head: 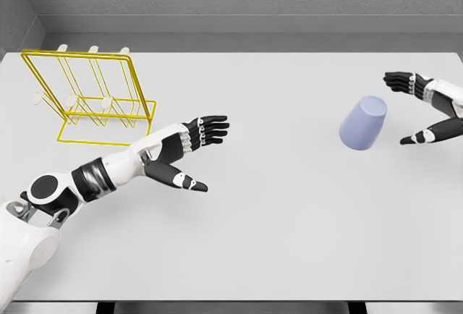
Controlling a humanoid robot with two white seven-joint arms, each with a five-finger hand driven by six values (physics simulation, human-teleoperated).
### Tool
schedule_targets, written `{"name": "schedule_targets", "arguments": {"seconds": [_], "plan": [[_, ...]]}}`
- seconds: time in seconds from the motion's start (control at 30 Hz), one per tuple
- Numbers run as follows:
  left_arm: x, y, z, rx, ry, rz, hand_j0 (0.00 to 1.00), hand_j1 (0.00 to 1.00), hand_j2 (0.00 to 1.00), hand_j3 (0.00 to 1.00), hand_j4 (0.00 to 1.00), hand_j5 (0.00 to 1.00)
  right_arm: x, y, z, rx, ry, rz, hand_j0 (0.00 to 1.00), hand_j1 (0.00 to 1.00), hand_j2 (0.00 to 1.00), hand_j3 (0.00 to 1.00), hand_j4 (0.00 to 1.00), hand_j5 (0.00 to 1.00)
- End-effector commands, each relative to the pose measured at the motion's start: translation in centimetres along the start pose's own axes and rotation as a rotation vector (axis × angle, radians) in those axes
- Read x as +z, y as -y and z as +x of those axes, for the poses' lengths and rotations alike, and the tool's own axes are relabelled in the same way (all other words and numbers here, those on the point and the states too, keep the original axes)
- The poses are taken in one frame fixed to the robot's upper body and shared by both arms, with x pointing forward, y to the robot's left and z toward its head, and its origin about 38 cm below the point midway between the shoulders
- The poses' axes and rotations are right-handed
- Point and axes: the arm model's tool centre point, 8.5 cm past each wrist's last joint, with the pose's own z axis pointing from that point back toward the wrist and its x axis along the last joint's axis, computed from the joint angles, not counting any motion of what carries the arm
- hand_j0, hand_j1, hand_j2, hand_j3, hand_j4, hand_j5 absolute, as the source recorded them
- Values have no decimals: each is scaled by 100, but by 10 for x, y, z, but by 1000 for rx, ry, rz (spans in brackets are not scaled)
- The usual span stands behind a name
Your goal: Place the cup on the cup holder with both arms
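A pale blue cup (pixel 364 123) stands upside down on the white table (pixel 275 234) at the right, its closed base pointing up. My right hand (pixel 409 108) hovers just right of it, open, fingers spread, not touching it. The yellow wire cup holder (pixel 88 98) with white-tipped pegs stands at the back left. My left hand (pixel 202 156) reaches out over the table's middle-left, open with fingers extended, holding nothing, just right of the holder.
Grey walls enclose the table at the back and left. The table's front edge (pixel 231 301) runs along the bottom of the view.
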Motion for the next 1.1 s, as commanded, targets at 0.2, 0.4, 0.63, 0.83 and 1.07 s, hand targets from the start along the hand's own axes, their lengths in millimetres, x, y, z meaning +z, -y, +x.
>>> {"name": "schedule_targets", "arguments": {"seconds": [0.2, 0.4, 0.63, 0.83, 1.07], "plan": [[-1, 0, -2, 10, 1, 1, 100, 100, 100, 100, 100, 100, -4, -12, -19, -182, 54, -109, 100, 100, 100, 100, 100, 100], [-1, 1, 8, -42, 92, 3, 100, 100, 100, 100, 100, 100, 3, -17, -27, -248, 61, -146, 100, 100, 100, 100, 100, 100], [-2, 8, 3, -14, 95, -8, 100, 100, 100, 100, 100, 100, -5, -25, -35, -274, 60, -169, 100, 100, 100, 100, 100, 100], [0, 12, -2, -9, 87, -8, 100, 100, 100, 100, 100, 100, -5, -30, -39, -282, 53, -166, 100, 100, 100, 100, 100, 100], [0, 15, -7, 2, 85, -6, 100, 100, 100, 100, 100, 100, -17, -56, -46, -322, 59, -123, 100, 100, 100, 100, 100, 100]]}}
